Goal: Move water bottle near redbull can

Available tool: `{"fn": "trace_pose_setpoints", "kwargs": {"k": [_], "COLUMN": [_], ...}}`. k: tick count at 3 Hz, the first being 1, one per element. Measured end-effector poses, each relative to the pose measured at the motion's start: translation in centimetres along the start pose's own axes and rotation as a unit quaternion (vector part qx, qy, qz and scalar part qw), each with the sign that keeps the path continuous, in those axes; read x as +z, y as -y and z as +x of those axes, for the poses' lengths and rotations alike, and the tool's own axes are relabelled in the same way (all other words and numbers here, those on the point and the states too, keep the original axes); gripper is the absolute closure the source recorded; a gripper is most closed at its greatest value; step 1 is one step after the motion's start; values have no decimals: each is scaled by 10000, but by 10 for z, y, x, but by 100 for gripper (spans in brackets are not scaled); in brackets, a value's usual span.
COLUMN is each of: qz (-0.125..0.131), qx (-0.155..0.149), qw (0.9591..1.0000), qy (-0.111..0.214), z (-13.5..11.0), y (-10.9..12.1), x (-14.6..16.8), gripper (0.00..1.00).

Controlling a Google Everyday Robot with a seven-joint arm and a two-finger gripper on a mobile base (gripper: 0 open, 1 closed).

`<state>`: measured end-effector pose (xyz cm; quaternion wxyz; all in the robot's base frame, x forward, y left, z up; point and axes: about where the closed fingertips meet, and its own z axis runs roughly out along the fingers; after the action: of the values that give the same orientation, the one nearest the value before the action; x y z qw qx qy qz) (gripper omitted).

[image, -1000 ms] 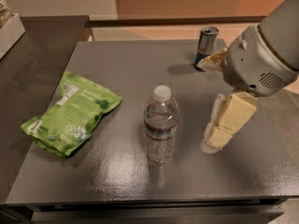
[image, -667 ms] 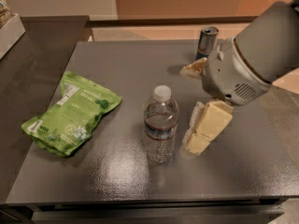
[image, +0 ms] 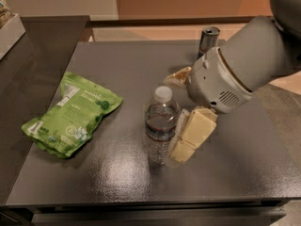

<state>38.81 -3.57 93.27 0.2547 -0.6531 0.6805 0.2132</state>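
Note:
The water bottle (image: 160, 126) stands upright near the middle of the dark table (image: 117, 69); it is clear, with a white cap and a dark label band. The redbull can (image: 208, 39) stands at the table's far edge, its lower part hidden behind my arm. My gripper (image: 175, 117) is just right of the bottle, low over the table, and open. One cream finger (image: 193, 134) lies close beside the bottle's right side, and the other finger (image: 178, 78) points left behind and above it. I cannot tell whether the near finger touches the bottle.
A green snack bag (image: 70, 114) lies flat on the left part of the table. A second dark counter (image: 28, 55) adjoins on the left, with a white box (image: 7, 27) at its far corner. My grey arm (image: 254, 60) covers the table's right back part.
My gripper has moved left across the table, from well right of the bottle to right beside it. The bottle, can and bag have not moved.

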Motion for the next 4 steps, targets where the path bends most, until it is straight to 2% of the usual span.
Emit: {"fn": "trace_pose_setpoints", "kwargs": {"k": [2,3,4], "qz": [-299,-273,241], "qx": [-70,-61,188], "qw": [9987,9979,9978], "qy": [416,576,586], "z": [-14,-20,-21], "y": [-9,-8,18], "x": [10,6,-17], "gripper": [41,64,88]}}
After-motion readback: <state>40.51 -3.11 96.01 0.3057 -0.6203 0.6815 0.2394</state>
